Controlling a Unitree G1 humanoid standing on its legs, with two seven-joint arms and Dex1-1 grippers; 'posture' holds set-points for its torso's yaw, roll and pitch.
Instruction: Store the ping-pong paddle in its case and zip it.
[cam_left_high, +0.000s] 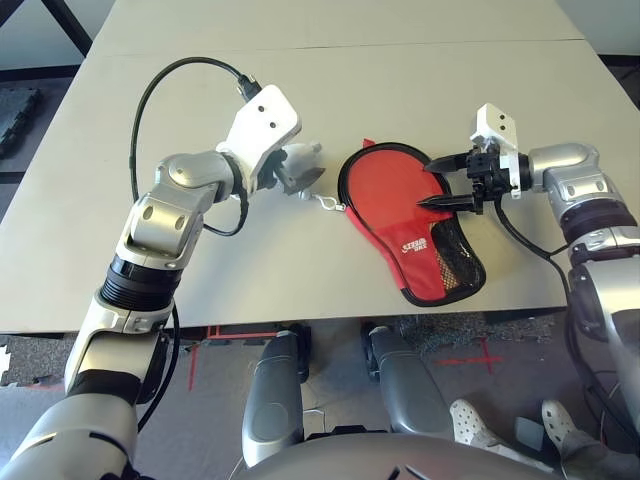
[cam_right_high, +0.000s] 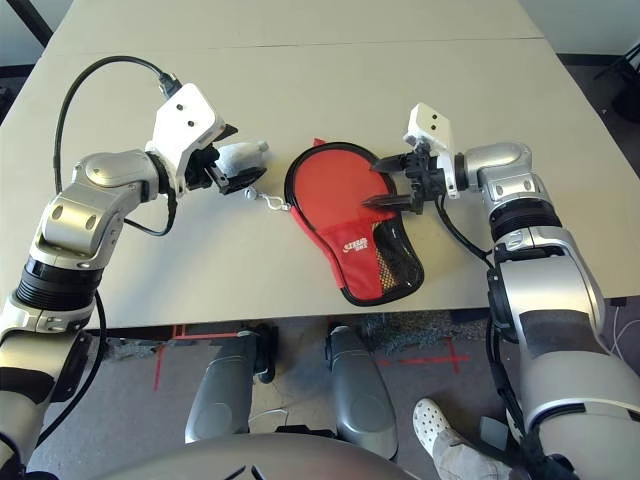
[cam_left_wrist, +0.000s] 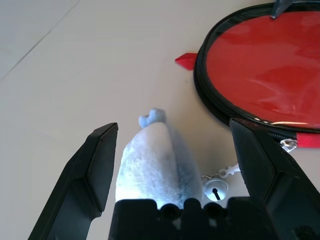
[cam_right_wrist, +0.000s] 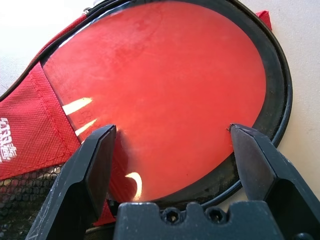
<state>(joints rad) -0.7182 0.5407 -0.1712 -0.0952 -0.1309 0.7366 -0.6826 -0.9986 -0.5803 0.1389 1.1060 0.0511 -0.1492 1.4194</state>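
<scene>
Red case (cam_left_high: 383, 205): lies flat on the surface (cam_left_high: 250, 270), right of the frame's centre, with the rounded end toward the top and the narrow end angled down to the right.
Right fingers (cam_left_high: 450, 203): open, reaching in from the right to the right-hand side of the rounded end, pointing left across the black rim; cannot tell whether touching.
Left fingers (cam_left_wrist: 92, 160): open, left of the case and well apart from the right pair, on either side of the white lumpy object.
Paddle: cannot tell whether inside, beneath the red round front.
Mesh pocket (cam_left_high: 452, 255): on the lower right part of the case, beside the white logo (cam_left_high: 414, 245).
Silver zip pull (cam_left_wrist: 288, 144): at the case's left edge, joined to a white cord (cam_left_high: 328, 203) and small bell (cam_left_wrist: 215, 189).
White lumpy object (cam_right_high: 240, 158): rests upper left of centre, just beside the bell.
</scene>
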